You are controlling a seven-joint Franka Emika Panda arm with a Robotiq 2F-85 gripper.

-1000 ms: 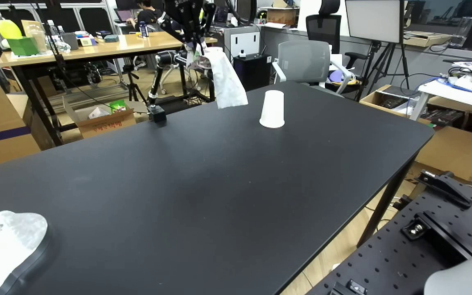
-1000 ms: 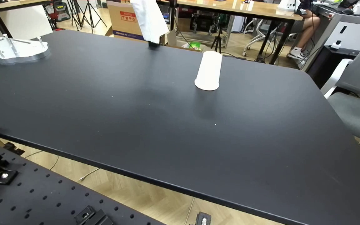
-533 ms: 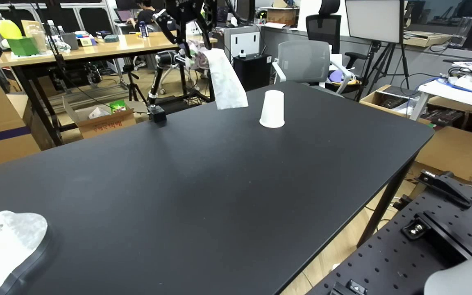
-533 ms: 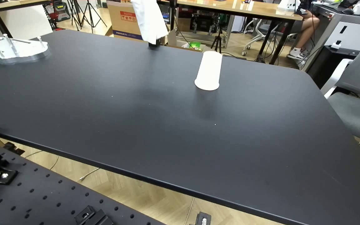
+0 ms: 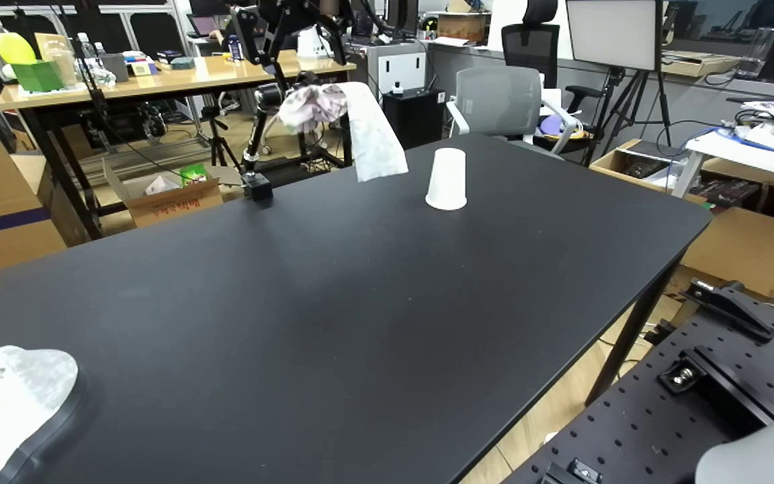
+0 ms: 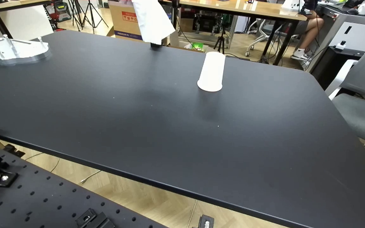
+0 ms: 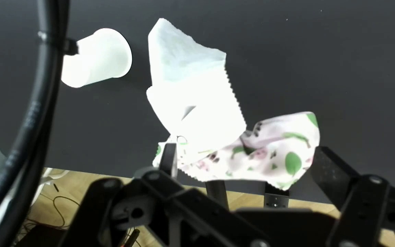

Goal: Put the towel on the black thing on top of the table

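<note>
The towel, white on one face and printed with green leaves and pink figures on the other, hangs at the table's far edge. In an exterior view its bunched end [image 5: 313, 106] sits over the upper arm of a black jointed stand, the likely black thing [image 5: 261, 138], and its white length [image 5: 377, 134] drops towards the tabletop. The other exterior angle shows only the white part of the towel [image 6: 154, 22]. My gripper [image 7: 245, 151] is open wide, its fingers on either side of the printed towel [image 7: 269, 154]. The right finger [image 7: 334, 168] is very near the cloth; contact cannot be told.
A white paper cup [image 5: 447, 180] stands upside down on the black table [image 5: 333, 302], close to the towel's hanging end. A white board with pegs [image 6: 13, 49] lies at a table side. A grey chair [image 5: 498, 101] stands behind the far edge.
The jaws have spread apart and let go of the towel. Its bunched end has slumped and spread to the left in an exterior view, while the white length hangs almost where it was.
</note>
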